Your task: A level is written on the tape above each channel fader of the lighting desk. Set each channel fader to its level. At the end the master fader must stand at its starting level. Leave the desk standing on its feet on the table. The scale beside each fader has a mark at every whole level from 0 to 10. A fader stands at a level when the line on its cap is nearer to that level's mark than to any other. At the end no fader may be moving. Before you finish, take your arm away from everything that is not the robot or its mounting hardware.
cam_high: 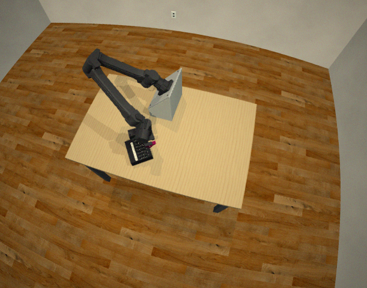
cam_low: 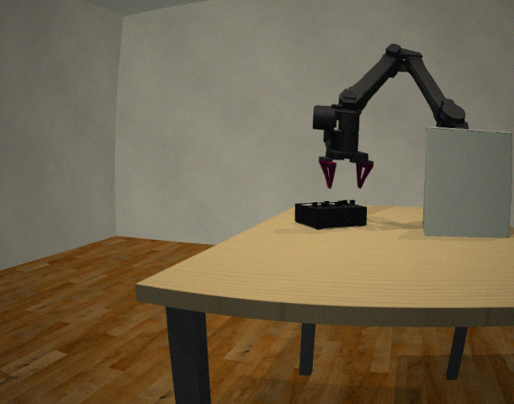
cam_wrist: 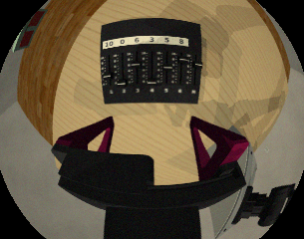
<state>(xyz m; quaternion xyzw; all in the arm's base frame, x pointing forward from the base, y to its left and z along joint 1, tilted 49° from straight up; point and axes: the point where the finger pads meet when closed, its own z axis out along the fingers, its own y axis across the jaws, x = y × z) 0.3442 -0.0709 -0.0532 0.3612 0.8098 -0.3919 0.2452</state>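
Observation:
The black lighting desk [cam_high: 140,153] [cam_low: 331,215] [cam_wrist: 151,62] stands on its feet on the table [cam_high: 202,145] [cam_low: 335,269], near the left edge. A white tape strip [cam_wrist: 146,42] [cam_high: 133,150] with written levels runs along one side, above several faders [cam_wrist: 150,70]. My gripper [cam_low: 347,175] [cam_wrist: 152,119] is open and empty, with magenta fingers pointing down. It hangs a short way above the desk, over the side away from the tape. In the top view the wrist hides most of the fingers.
A tall grey block [cam_high: 168,96] [cam_low: 467,183] stands on the table behind the desk, at the arm's base. The table's left edge [cam_high: 84,123] lies close to the desk.

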